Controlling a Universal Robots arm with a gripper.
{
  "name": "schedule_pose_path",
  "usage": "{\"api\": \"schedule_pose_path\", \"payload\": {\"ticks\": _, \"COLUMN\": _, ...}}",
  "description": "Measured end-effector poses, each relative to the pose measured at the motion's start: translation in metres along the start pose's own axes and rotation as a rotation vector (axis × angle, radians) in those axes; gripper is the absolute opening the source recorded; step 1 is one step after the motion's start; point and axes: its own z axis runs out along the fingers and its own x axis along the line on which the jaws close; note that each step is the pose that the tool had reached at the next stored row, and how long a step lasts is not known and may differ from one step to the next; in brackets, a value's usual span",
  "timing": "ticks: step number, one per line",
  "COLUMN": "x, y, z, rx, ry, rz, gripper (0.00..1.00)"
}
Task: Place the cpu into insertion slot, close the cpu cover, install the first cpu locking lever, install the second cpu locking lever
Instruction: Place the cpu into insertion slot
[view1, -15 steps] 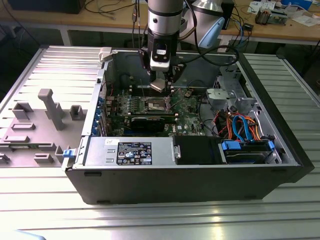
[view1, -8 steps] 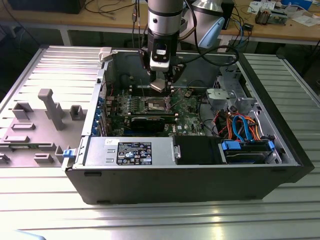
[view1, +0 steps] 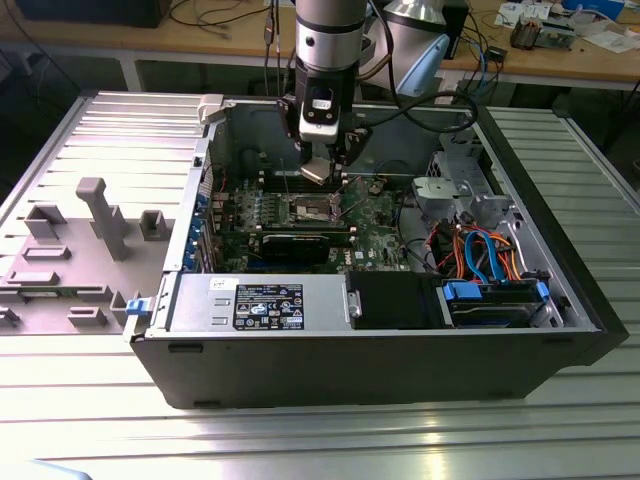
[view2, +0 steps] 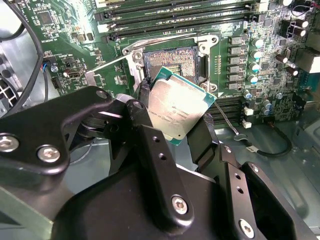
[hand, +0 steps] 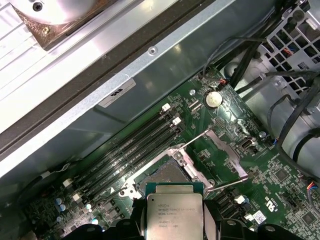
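Observation:
My gripper (view1: 318, 172) is shut on the cpu (view1: 317, 168), a small square chip with a silvery top, and holds it by two opposite edges. In the second wrist view the cpu (view2: 175, 112) hangs tilted a little above the insertion slot (view2: 172, 59), apart from it. In the first wrist view the cpu (hand: 175, 216) sits just short of the slot's (hand: 167, 174) dark contact field. The cpu cover (hand: 227, 154) is swung open beside the socket. Two thin wire levers (hand: 192, 140) stand raised. In the exterior view the slot (view1: 310, 208) lies directly under the gripper.
The motherboard lies in an open computer case (view1: 560, 300) on a ribbed metal table. Long memory slots (hand: 135, 145) run next to the socket, and a black graphics card (view1: 295, 243) lies nearer the front. A drive cage (view1: 455, 190) and coloured cables (view1: 480, 250) fill the exterior view's right.

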Motion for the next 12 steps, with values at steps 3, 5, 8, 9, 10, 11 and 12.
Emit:
{"api": "schedule_pose_path", "payload": {"ticks": 3, "x": 0.0, "y": 0.0, "z": 0.0001, "rx": 0.0, "ry": -0.0002, "rz": 0.003, "gripper": 0.55}}
{"api": "schedule_pose_path", "payload": {"ticks": 5, "x": 0.0, "y": 0.0, "z": 0.0002, "rx": -0.0001, "ry": -0.0003, "rz": 0.006, "gripper": 0.55}}
{"api": "schedule_pose_path", "payload": {"ticks": 8, "x": 0.0, "y": 0.0, "z": 0.0003, "rx": -0.0002, "ry": -0.0005, "rz": 0.009, "gripper": 0.55}}
{"api": "schedule_pose_path", "payload": {"ticks": 9, "x": 0.0, "y": 0.0, "z": 0.0004, "rx": -0.0002, "ry": -0.0006, "rz": 0.01, "gripper": 0.55}}
{"api": "schedule_pose_path", "payload": {"ticks": 10, "x": 0.0, "y": 0.0, "z": 0.0004, "rx": -0.0002, "ry": -0.0007, "rz": 0.011, "gripper": 0.55}}
{"api": "schedule_pose_path", "payload": {"ticks": 11, "x": 0.0, "y": 0.0, "z": 0.0004, "rx": -0.0002, "ry": -0.0007, "rz": 0.012, "gripper": 0.55}}
{"api": "schedule_pose_path", "payload": {"ticks": 12, "x": 0.0, "y": 0.0, "z": 0.0005, "rx": -0.0002, "ry": -0.0008, "rz": 0.013, "gripper": 0.55}}
